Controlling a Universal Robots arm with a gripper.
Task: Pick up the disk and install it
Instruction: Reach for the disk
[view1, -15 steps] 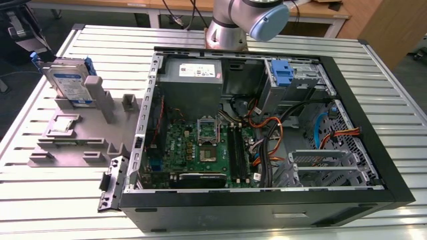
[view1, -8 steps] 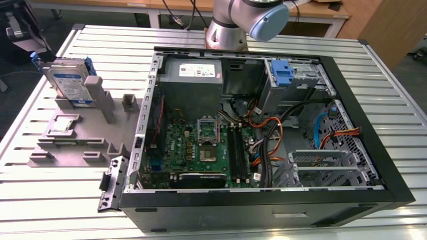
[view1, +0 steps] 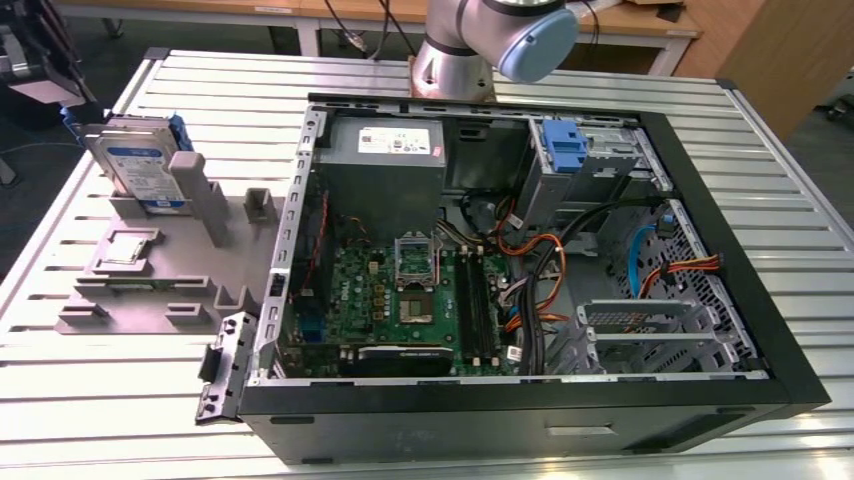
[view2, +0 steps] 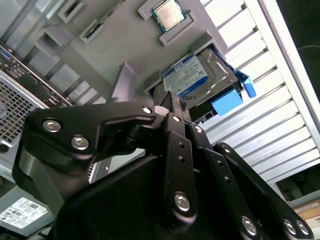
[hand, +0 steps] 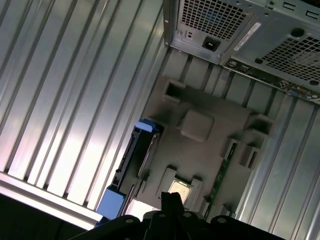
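The disk (view1: 140, 165) stands on edge in a slot at the far end of a grey fixture (view1: 160, 285), at the exterior view's left. It is silver with a white-and-blue label and a blue bracket. In the second wrist view the disk (view2: 192, 77) lies beyond my gripper (view2: 174, 107), whose black fingers meet at a point with nothing between them. In the first wrist view the disk (hand: 135, 160) shows edge-on, and my gripper (hand: 172, 199) hangs well above the fixture, apart from the disk.
An open computer case (view1: 534, 400) lies on the slatted metal table (view1: 107, 400). Inside are a motherboard (view1: 400, 300), a grey power supply (view1: 384, 140), a blue caddy (view1: 567, 150) and loose cables. A processor chip (view2: 167, 14) rests on the fixture. The arm's base (view1: 461, 60) stands behind the case.
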